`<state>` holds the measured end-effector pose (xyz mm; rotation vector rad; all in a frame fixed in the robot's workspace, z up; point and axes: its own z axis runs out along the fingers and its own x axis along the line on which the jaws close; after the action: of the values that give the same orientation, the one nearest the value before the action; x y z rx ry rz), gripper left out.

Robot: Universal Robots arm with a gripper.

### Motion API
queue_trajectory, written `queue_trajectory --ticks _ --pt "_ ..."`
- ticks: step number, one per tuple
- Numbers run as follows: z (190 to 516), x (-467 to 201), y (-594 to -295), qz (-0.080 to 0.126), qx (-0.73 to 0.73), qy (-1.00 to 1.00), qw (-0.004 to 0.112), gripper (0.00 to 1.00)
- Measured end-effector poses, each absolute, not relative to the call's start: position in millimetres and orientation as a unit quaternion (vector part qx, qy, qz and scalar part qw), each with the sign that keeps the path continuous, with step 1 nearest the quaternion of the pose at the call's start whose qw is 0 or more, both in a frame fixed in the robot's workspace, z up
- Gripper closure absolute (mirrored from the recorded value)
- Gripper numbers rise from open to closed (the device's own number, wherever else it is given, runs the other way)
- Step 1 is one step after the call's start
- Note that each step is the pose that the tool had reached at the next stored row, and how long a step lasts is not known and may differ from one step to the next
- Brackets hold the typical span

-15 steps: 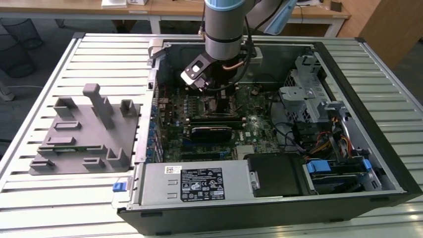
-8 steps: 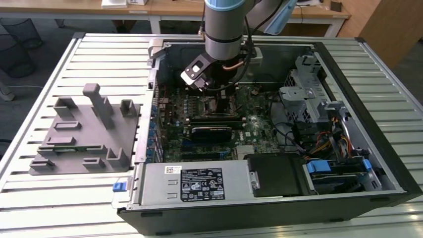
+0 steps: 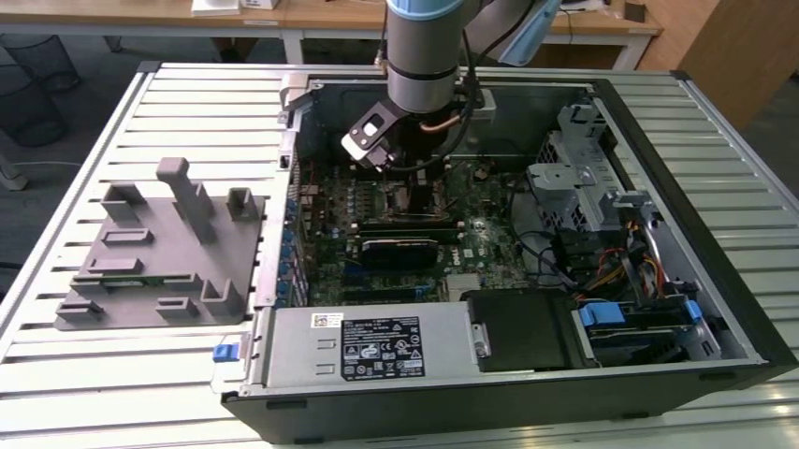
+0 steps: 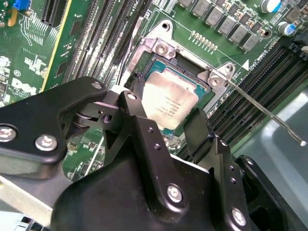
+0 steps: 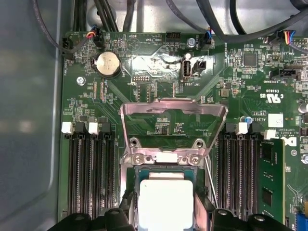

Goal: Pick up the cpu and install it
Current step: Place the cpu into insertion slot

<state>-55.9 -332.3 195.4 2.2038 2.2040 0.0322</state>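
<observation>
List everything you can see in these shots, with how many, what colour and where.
table: one, silvery, slatted, under everything.
case: one, black, lying open on the table.
fixture tray: one, grey, on the table, exterior view's left of the case.
power supply: one, grey, in the case.
motherboard: one, green, inside the case.
coin battery: one, silver, on the motherboard.
cpu: one, silvery-white, in the open socket.
load plate: one, silver, swung up at the socket's edge.
arm: one, grey, above the motherboard.
claw: one, black, at the cpu.
</observation>
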Motion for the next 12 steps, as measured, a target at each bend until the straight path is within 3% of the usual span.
queue_trajectory --ticks 3,6,9,11,12 --pt "200.7 -55.9 -332.2 0.01 0.707 0.707 0.012 0.41" --pt "205.9 -55.9 -332.2 0.01 0.707 0.707 0.012 0.53" --pt "209.2 -55.9 -332.2 0.01 0.707 0.707 0.012 0.59" --pt "210.5 -55.9 -332.2 0.01 0.707 0.707 0.012 0.71" --pt "211.1 -55.9 -332.2 0.01 0.707 0.707 0.012 0.71"
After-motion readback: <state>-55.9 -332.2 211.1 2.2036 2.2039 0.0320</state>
